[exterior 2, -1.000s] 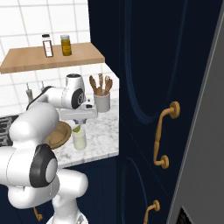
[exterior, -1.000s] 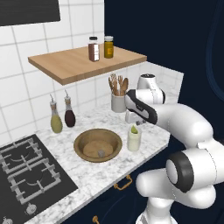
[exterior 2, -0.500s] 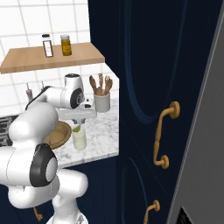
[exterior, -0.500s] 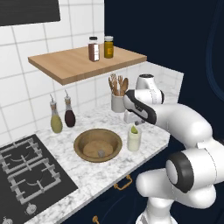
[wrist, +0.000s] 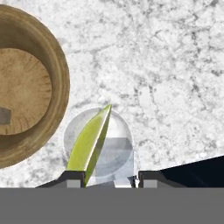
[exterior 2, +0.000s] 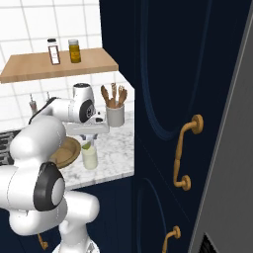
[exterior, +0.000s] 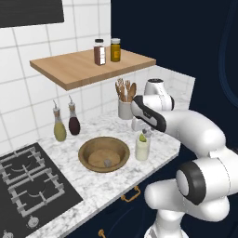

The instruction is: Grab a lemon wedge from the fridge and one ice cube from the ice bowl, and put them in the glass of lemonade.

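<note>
My gripper (exterior: 145, 132) (exterior 2: 89, 140) (wrist: 110, 177) hangs just above the glass of lemonade (exterior: 142, 149) (exterior 2: 89, 157) (wrist: 116, 153) on the marble counter. Its jaws stand open, wider than the lemon wedge (exterior: 142, 137) (exterior 2: 87, 146) (wrist: 89, 142). The yellow-green wedge lies against one finger over the glass's mouth, and the other finger is clear of it. The brown ice bowl (exterior: 83, 151) (exterior 2: 69, 150) (wrist: 59, 78) sits just left of the glass with a small grey ice cube (exterior: 108, 162) (wrist: 4, 116) inside. The dark-grey fridge (exterior 2: 232, 123) rises at the far right.
A crock of wooden utensils (exterior: 124, 108) stands behind the gripper, close to the arm. Two oil bottles (exterior: 59, 130) stand by the tiled wall, under a wooden shelf (exterior: 93, 65) with two jars. A black hob (exterior: 28, 181) lies left. Navy cabinet doors with brass handles (exterior 2: 185, 153) stand right.
The jaws have spread wider apart over the glass. The arm, the glass and the bowl stay where they were.
</note>
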